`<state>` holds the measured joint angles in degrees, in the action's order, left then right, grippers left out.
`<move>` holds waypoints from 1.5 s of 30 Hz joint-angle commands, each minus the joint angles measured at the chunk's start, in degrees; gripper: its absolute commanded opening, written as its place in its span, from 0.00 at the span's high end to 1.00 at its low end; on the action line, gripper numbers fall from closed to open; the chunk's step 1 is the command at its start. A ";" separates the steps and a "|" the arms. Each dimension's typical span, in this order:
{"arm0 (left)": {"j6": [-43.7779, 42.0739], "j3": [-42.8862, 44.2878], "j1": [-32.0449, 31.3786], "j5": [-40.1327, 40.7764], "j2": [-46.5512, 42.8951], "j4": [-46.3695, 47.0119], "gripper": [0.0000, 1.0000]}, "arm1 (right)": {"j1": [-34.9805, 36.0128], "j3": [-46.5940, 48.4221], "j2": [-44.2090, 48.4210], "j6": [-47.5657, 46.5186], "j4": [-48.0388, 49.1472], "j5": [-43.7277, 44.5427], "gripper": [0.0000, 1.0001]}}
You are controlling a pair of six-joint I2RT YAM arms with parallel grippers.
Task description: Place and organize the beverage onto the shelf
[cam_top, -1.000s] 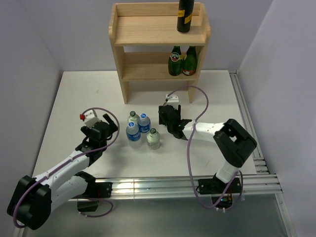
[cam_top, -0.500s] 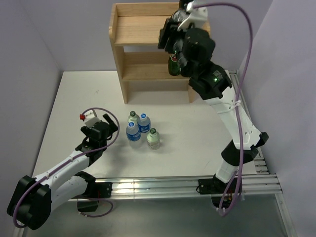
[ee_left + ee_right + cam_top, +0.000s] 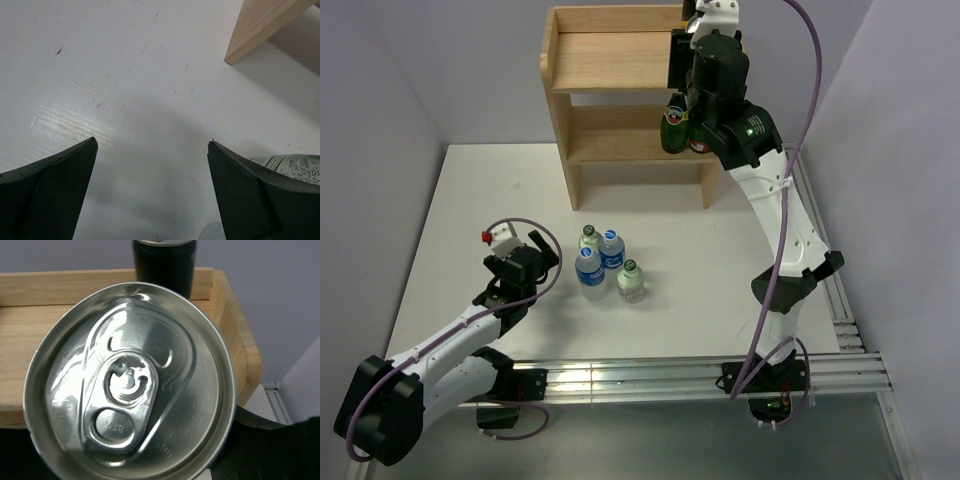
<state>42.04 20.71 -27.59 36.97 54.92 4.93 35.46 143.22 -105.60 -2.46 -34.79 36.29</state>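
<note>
Shelf point(image 3: 610, 72) top: 1 dark can point(image 3: 164, 262)

Shelf point(image 3: 620, 75) — light natural wood, two tiers, railed top board — is standing at the table's far edge. Two cans are facing lid-up at its top board's right end: the front can point(image 3: 130, 380), showing a silver lid and pull tab, and the dark rear can point(image 3: 164, 265) just behind it. Four clear bottles are clustering upright on the table well before the shelf: left water bottle point(image 3: 590, 268) and right water bottle point(image 3: 611, 250), both blue-labelled, plus far green-capped bottle point(image 3: 588, 237) and near green-capped bottle point(image 3: 631, 283).
</note>
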 commanded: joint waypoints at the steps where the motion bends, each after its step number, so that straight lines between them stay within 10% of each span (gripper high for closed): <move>1: -0.65 1.97 -0.27 0.91 -0.25 0.87 0.01 | -3.72 1.71 1.37 0.26 5.17 -1.93 1.00; 18: -0.29 1.97 -0.27 1.35 -0.43 0.34 0.01 | -11.29 2.15 -5.31 6.32 5.87 -7.73 0.99; 21: -0.29 1.97 -0.27 1.35 -0.60 0.35 0.01 | -12.08 2.33 -6.02 7.20 6.04 -8.17 0.83; 25: -0.21 1.97 -0.27 1.52 -0.51 0.34 0.01 | -12.43 1.81 -6.55 7.38 6.48 -7.82 0.26; 30: -0.21 2.05 -0.35 1.70 -0.69 0.08 0.01 | -12.61 0.31 -6.90 7.73 7.01 -7.55 0.18; 38: -0.12 1.97 -0.53 1.79 -0.77 0.17 0.01 | -12.52 -2.50 -5.59 8.44 7.62 -6.94 0.22; 45: 0.06 1.88 -0.71 1.96 -1.21 0.08 0.01 | -12.61 -4.61 -5.93 5.98 10.17 -4.57 0.72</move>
<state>42.09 20.71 -27.97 37.45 54.85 4.84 23.22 139.15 -111.87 4.49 -25.93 30.11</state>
